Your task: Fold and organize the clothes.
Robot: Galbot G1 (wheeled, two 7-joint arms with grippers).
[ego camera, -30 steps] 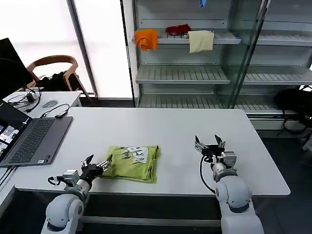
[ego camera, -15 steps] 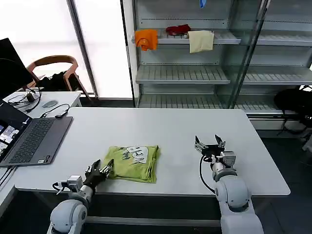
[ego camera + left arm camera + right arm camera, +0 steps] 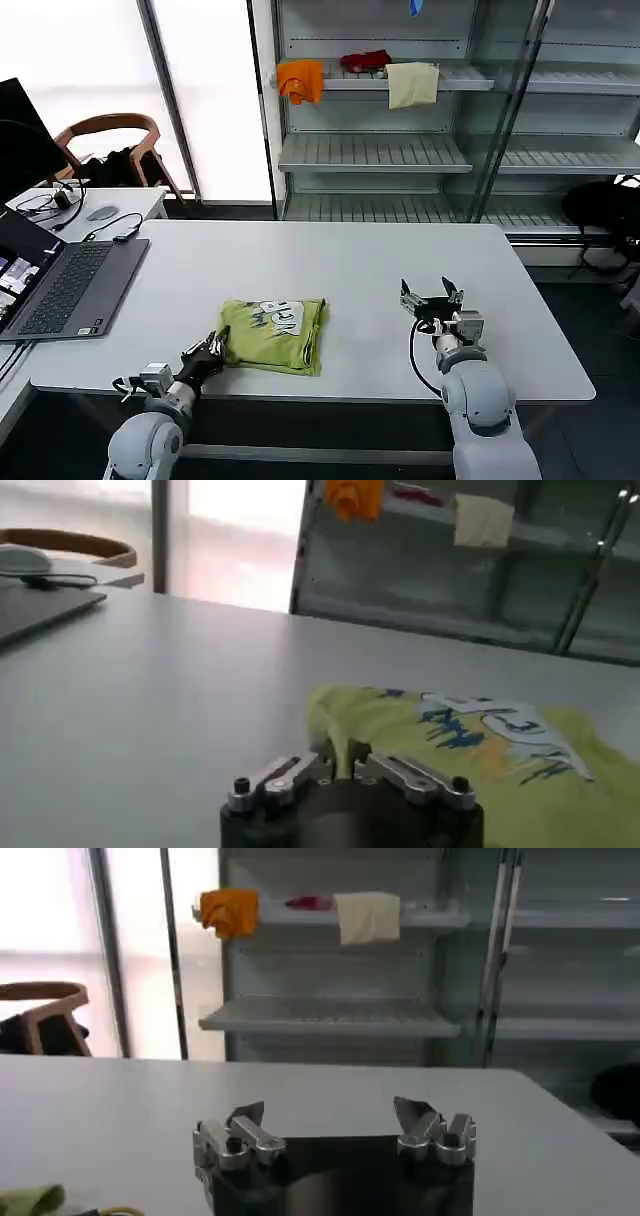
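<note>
Compared with a second ago, your left gripper (image 3: 210,350) has slid nearer the front table edge, and the near-left corner of the lime yellow-green thin-fabric T-shirt (image 3: 272,334) has stayed where it was. That shirt lies folded into a rough rectangle on the white rectangular table (image 3: 350,270), toward the front edge, print facing up, well apart from the grey open laptop (image 3: 68,290) on the left.

From the left wrist view, your left gripper's (image 3: 345,772) fingers are nearly together, pinching a thin peak of the shirt's (image 3: 470,750) edge between them. Your right gripper (image 3: 432,298) waits above the table to the right of the shirt, fingers spread wide and holding nothing.

You seem to be taking hold of the shirt by that corner. The fabric is thin and soft, so keep the pull low and gentle; a hard tug would likely drag the whole stack toward the edge or undo the fold. Lay the shirt flat before you let go, then lift straight off so nothing snags.
</note>
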